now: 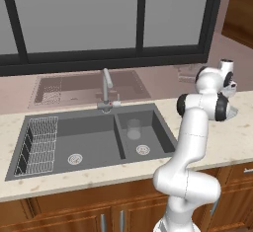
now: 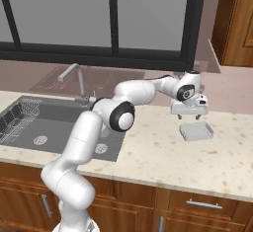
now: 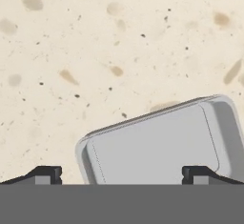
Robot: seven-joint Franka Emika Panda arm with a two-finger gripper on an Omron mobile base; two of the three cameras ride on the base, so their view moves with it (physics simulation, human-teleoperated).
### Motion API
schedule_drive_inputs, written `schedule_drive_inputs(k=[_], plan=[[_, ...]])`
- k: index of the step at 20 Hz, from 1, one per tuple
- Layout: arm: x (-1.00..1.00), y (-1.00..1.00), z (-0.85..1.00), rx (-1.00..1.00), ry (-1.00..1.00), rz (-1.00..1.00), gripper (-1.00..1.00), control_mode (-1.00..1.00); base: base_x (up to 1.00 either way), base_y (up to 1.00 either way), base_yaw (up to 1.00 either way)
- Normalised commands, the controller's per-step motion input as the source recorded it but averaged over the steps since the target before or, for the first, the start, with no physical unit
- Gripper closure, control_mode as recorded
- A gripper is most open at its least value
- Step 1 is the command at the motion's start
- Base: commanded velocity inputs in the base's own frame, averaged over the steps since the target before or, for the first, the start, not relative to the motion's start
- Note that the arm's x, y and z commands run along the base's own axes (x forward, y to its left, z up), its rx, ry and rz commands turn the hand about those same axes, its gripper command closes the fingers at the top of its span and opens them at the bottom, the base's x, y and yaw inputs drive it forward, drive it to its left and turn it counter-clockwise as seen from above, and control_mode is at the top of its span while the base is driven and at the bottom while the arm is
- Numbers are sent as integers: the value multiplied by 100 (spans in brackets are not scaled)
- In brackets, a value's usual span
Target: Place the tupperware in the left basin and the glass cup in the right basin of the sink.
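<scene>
From the left base camera I see the sink [image 1: 94,137] with the wire rack [image 1: 38,146] in the left basin [image 1: 74,142], and the glass cup [image 1: 134,129] — clear, faintly grey, upright — standing in the right basin [image 1: 141,132] behind its drain. The right base camera adds what that one hides: the tupperware [image 2: 196,132], a flat whitish box with rounded corners, lying on the speckled counter [image 2: 163,152] right of the sink, the gripper [image 2: 189,116] hovering just above it. Hand camera: fingertips [image 3: 46,174] spread wide, empty — the box sits skewed between them.
</scene>
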Motion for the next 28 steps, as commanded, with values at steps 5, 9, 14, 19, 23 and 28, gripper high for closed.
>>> schedule_drive_inputs(k=[5, 9, 14, 19, 23, 28], plan=[[-8, 0, -25, 0, 0, 0, -100, -100, 0, 0, 0], [-4, 0, -22, 0, 0, 0, -100, -100, 0, 0, 0], [0, 0, -18, 0, 1, 0, -100, -100, 0, 0, 0], [0, 0, -12, 0, 3, 0, -100, -100, 0, 0, 0], [0, 0, -12, 0, 3, 0, -100, -100, 0, 0, 0], [-1, 0, -12, 0, 5, 0, -100, -100, 0, 0, 0]])
